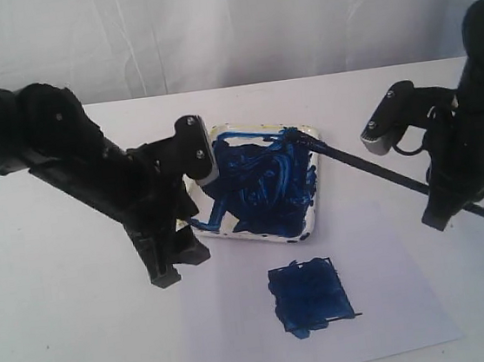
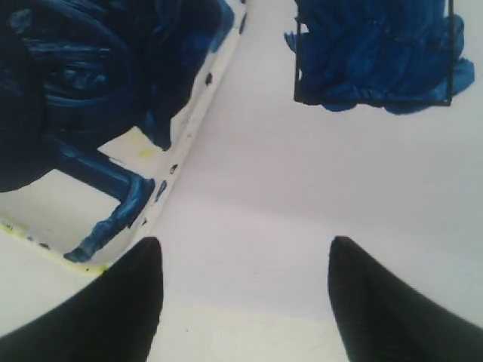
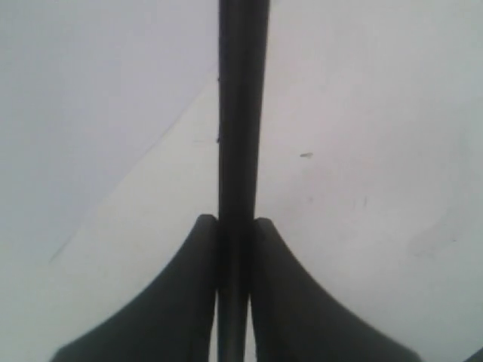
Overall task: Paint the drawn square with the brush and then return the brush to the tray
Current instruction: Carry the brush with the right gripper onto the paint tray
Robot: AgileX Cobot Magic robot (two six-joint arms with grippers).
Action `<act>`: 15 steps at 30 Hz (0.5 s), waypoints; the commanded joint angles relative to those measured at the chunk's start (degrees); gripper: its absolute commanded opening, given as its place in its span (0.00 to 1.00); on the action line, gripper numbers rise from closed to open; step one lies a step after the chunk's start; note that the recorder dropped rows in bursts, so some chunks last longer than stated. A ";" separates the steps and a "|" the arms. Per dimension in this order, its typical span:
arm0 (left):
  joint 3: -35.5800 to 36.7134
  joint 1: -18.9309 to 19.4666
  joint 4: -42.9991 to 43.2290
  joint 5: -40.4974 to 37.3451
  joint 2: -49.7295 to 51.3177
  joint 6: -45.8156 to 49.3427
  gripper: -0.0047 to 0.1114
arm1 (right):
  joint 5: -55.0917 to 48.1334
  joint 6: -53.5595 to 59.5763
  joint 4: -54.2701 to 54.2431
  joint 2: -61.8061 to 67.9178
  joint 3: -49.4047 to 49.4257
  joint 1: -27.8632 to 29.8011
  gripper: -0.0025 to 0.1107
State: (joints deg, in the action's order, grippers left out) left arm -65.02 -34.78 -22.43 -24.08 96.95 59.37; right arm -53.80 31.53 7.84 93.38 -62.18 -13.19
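Observation:
The drawn square (image 1: 312, 297) (image 2: 377, 56) on the white paper (image 1: 396, 303) is smeared dark blue. Behind it sits the tray (image 1: 318, 200) (image 2: 189, 143), thick with blue paint. The black brush (image 1: 371, 166) (image 3: 241, 113) slants from the tray's far right corner out to the right, with its blue tip over the paint. My right gripper (image 1: 442, 211) (image 3: 235, 222) is shut on the brush handle, right of the tray. My left gripper (image 1: 168, 259) (image 2: 241, 249) stands open at the tray's near left corner, over bare paper, holding nothing.
The white table (image 1: 68, 341) runs left and right of the paper. A white curtain (image 1: 250, 23) closes off the back. The left arm's black body (image 1: 92, 172) hides the tray's left edge in the exterior view.

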 commanded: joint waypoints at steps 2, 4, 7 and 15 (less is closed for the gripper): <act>0.36 1.53 6.30 -2.08 -2.95 -14.37 0.59 | -3.47 0.45 5.89 9.21 -10.13 0.05 0.02; 0.36 2.61 11.42 -2.59 -3.08 -19.12 0.57 | -3.47 3.07 6.03 12.62 -13.82 0.05 0.02; 0.36 4.41 17.02 -3.37 -3.08 -25.03 0.56 | -4.02 6.39 6.03 17.66 -19.28 0.05 0.02; 0.36 8.86 19.61 -2.78 -3.08 -26.20 0.56 | -10.38 25.66 1.48 29.23 -31.41 0.05 0.02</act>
State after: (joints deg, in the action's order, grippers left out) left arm -65.02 -27.16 -3.08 -26.26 94.56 34.08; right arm -62.18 49.20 11.46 120.06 -90.47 -13.19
